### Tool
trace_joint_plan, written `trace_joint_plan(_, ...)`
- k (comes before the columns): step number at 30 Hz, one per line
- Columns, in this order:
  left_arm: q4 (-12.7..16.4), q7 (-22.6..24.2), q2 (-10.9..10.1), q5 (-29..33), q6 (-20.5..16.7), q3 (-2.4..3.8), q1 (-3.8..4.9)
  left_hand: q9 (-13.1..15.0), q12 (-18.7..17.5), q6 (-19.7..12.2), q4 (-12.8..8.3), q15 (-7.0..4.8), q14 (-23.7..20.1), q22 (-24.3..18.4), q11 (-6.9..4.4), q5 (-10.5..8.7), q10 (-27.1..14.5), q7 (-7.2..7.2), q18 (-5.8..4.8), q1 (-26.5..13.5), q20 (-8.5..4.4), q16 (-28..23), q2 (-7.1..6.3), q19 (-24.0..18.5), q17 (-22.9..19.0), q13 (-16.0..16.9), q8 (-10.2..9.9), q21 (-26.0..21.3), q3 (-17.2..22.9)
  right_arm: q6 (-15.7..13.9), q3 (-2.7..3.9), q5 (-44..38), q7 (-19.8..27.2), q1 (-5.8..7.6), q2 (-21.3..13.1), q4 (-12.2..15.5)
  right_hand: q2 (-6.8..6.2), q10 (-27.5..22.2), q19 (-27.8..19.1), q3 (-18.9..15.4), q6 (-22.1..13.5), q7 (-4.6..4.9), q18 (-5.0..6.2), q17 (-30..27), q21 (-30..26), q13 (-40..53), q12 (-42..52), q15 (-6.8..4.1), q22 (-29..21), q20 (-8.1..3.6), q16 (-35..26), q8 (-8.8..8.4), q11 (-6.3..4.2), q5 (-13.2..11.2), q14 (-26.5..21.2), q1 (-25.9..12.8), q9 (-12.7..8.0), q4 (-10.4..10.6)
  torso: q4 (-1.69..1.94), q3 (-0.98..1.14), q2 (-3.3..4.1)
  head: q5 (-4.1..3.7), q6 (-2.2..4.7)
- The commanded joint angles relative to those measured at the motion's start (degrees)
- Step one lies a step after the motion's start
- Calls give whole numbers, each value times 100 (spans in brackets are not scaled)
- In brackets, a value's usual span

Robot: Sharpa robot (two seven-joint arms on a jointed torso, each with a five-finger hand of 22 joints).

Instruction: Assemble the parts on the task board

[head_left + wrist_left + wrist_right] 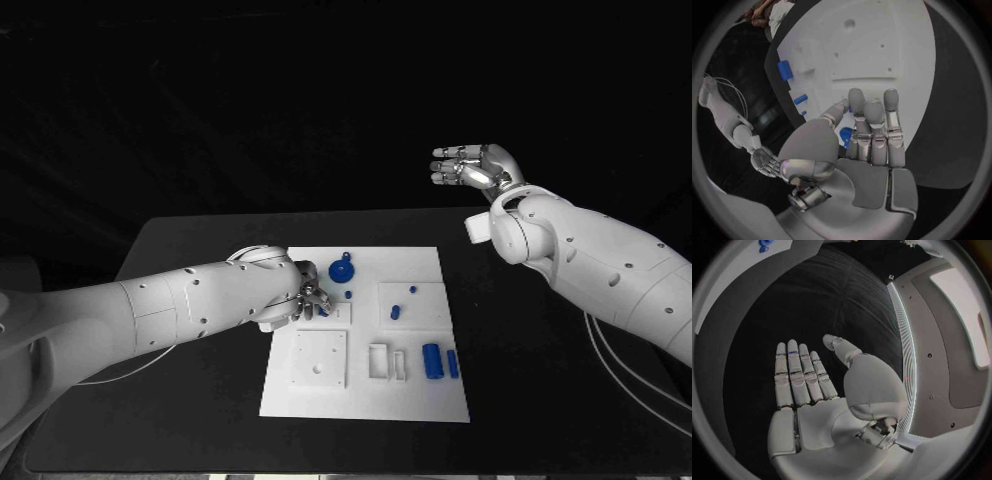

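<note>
Task board (433,262), white, mid-table: left hand (306,298) low over its left edge, fingers close together around a small blue part (846,136), hold not certain; round blue part (340,270) just beyond; blue bars (433,360) toward near right corner. Right hand (473,166) raised beyond the board, fingers loosely spread, empty. Advice: seat part upright, gently

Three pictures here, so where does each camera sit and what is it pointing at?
Head view: from the robot's head, down at the task board; both arms, left hand and right hand show.
Left wrist view: behind the left hand, facing the task board.
Right wrist view: behind the right hand, raised with fingers spread, facing dark backdrop.
Shared: head and left wrist views both show the board's blue parts.
</note>
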Motion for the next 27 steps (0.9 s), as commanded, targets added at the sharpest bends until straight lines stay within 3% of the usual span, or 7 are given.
trace_joint_plan(1, 7, 89, 35, -2, 176, -3, -13, 9, 34, 1500, 47, -28, -5, 84, -149, -51, 150, -872, -43, -29, 11, 35, -29, 47, -6, 9, 6, -29, -47, 93, 3, -49, 27, 1, 7, 0, -63, -37, -36, -17, -36, -2, -27, -7, 7, -8, -20, -3, 3, 5, -20, 1, 10, 24, -41, 5, 3, -19, 2, 0, 0, -4, -7)
trace_joint_plan(5, 4, 93, 45, -1, 218, -3, -12, 8, 43, 1503, 155, -26, -10, 82, -150, -179, 150, -879, -43, -44, 15, 46, -120, 52, -6, 16, 4, -41, -170, 97, 3, -49, 25, 1, 9, -2, -64, -38, -40, -21, -40, -1, -28, -7, 5, -8, -19, -2, 3, 6, -21, 1, 11, 24, -46, 6, 2, -20, 3, -2, 0, -7, -7)
trace_joint_plan(10, -2, 93, 50, -1, 241, -3, -12, 4, 45, 1511, 342, -27, -15, 78, -153, -488, 150, -888, -43, -33, 18, 52, -206, 60, -11, 19, 2, -64, -339, 98, 3, -50, 24, 1, 9, -2, -64, -39, -45, -23, -41, -1, -29, -7, 3, -8, -19, 0, 2, 8, -21, 1, 12, 24, -52, 10, 2, -23, 1, 0, -1, -6, -2)
trace_joint_plan(11, -5, 93, 52, -1, 245, -3, -12, -7, 43, 1517, 518, -27, -17, 82, -153, -511, 150, -888, -43, 87, 20, 58, -243, 73, -19, 20, -5, -93, -439, 98, 3, -50, 24, 1, 9, -2, -64, -39, -45, -23, -41, -1, -29, -7, 3, -8, -19, 0, 2, 8, -21, 1, 12, 24, -52, 10, 2, -23, 3, -1, 1, -13, -1)
trace_joint_plan(16, -16, 93, 61, -1, 248, -3, -12, -5, 46, 1517, 541, -28, -17, 83, -155, -558, 150, -893, -43, 35, 20, 60, -275, 76, -20, 21, -3, -97, -466, 103, 3, -50, 24, 0, 15, -6, -62, -41, -54, -38, -51, 0, -29, -7, 3, -7, -18, 3, 3, 11, -20, 1, 13, 24, -61, 14, 2, -25, 1, -2, -1, -10, 0)
trace_joint_plan(27, -37, 88, 57, -1, 217, -3, -12, 2, 41, 1504, 420, -27, -22, 85, -152, -527, 150, -885, -43, 110, 19, 57, -208, 76, -27, 16, -3, -107, -385, 119, 3, -50, 19, 0, 19, -19, -59, -43, -60, -44, -61, 2, -28, -7, 4, -8, -19, 5, 3, 14, -20, 0, 14, 31, -67, 10, 1, -26, 4, -2, 0, -16, 5)
